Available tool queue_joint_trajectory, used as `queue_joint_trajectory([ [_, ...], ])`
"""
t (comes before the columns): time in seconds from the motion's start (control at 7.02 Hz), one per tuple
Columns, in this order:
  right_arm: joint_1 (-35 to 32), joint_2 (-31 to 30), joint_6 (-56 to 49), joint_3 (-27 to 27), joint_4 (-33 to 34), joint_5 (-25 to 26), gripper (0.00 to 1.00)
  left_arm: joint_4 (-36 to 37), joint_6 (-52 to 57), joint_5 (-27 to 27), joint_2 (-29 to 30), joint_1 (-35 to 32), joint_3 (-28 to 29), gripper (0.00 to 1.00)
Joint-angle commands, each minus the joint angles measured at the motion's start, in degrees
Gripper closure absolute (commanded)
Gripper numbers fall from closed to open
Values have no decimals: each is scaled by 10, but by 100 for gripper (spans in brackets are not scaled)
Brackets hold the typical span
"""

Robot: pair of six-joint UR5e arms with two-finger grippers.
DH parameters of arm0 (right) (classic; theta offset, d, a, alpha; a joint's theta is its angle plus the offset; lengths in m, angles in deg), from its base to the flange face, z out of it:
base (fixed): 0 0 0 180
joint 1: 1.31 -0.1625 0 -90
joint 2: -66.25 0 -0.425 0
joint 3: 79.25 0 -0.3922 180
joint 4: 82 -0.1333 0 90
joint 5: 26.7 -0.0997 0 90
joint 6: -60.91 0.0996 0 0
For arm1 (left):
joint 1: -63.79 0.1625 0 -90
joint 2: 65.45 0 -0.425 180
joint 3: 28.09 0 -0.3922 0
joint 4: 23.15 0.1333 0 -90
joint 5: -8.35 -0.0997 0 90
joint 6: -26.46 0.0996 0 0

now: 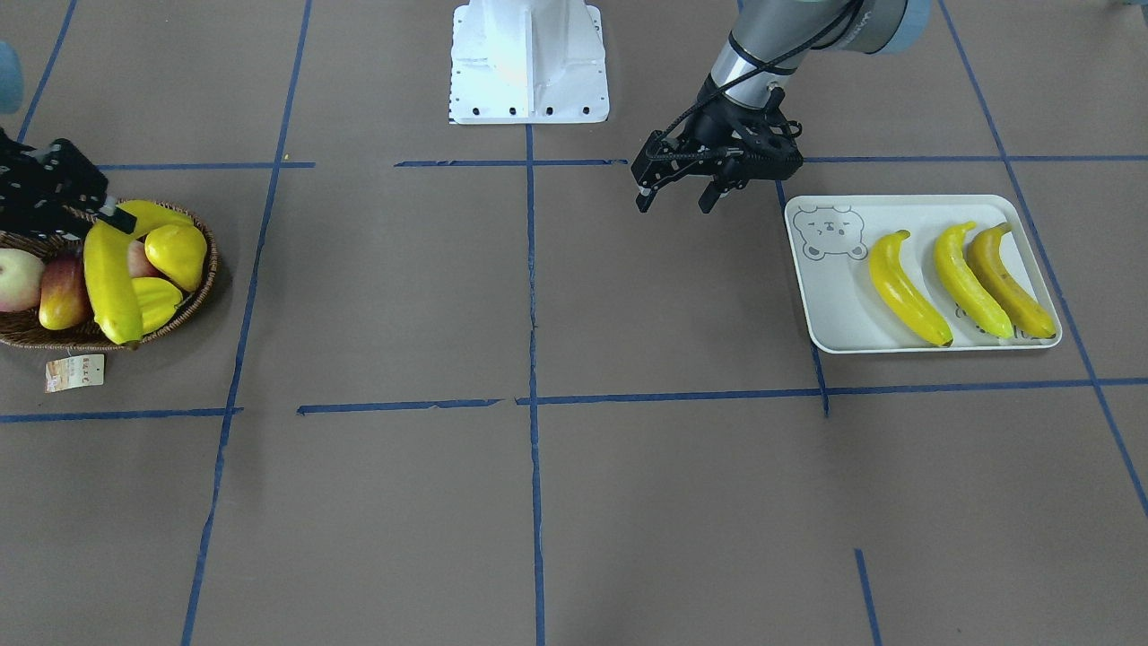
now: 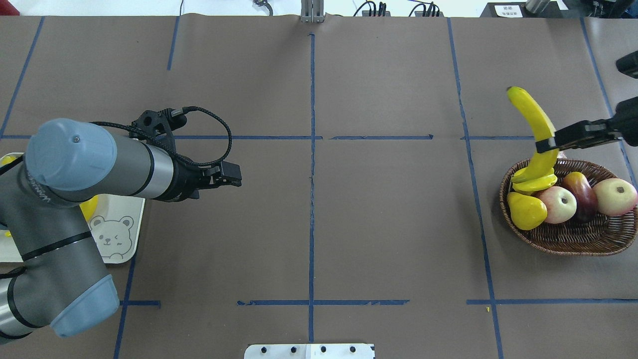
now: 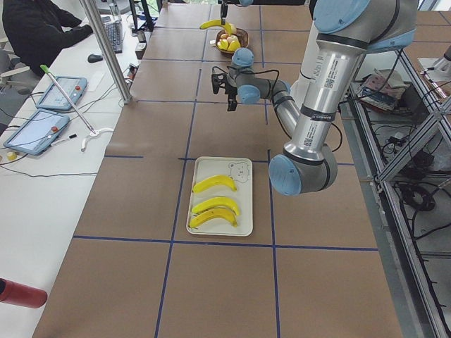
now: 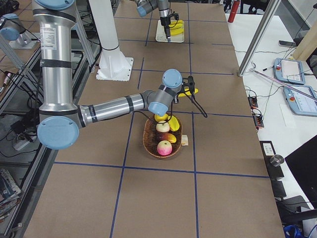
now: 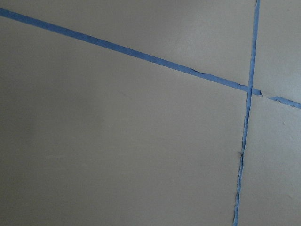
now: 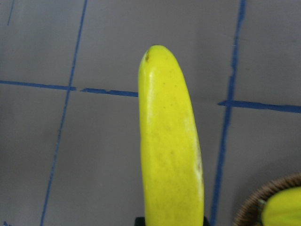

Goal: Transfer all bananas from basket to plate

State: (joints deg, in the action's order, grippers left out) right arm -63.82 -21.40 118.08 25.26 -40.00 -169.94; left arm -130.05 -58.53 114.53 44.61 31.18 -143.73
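Our right gripper [image 2: 546,143] is clamped on the last banana [image 2: 534,115], which is raised just above the rim of the wicker basket [image 2: 573,248]. We should carry it slowly and level toward mid-table. There our left gripper [image 1: 674,199] hangs empty with jaws apart, beside the bear-print tray [image 1: 834,309] that holds three bananas [image 1: 906,289]. The tray's bare patch below the bear face looks best for this one.

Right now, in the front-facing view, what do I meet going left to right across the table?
basket → white robot base → left gripper → plate holding three bananas
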Motion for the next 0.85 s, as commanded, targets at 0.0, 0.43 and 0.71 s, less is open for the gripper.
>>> queue_joint_trajectory([
  [0.0,143,101,122,5,0,143,99,-9,-35,1,36,2,0,0],
  [0.43,308,180,192,15,0,325,99,-159,-130,0,69,4,22,0],
  [0.71,335,206,194,18,0,353,99,-165,-134,0,118,11,72,1],
])
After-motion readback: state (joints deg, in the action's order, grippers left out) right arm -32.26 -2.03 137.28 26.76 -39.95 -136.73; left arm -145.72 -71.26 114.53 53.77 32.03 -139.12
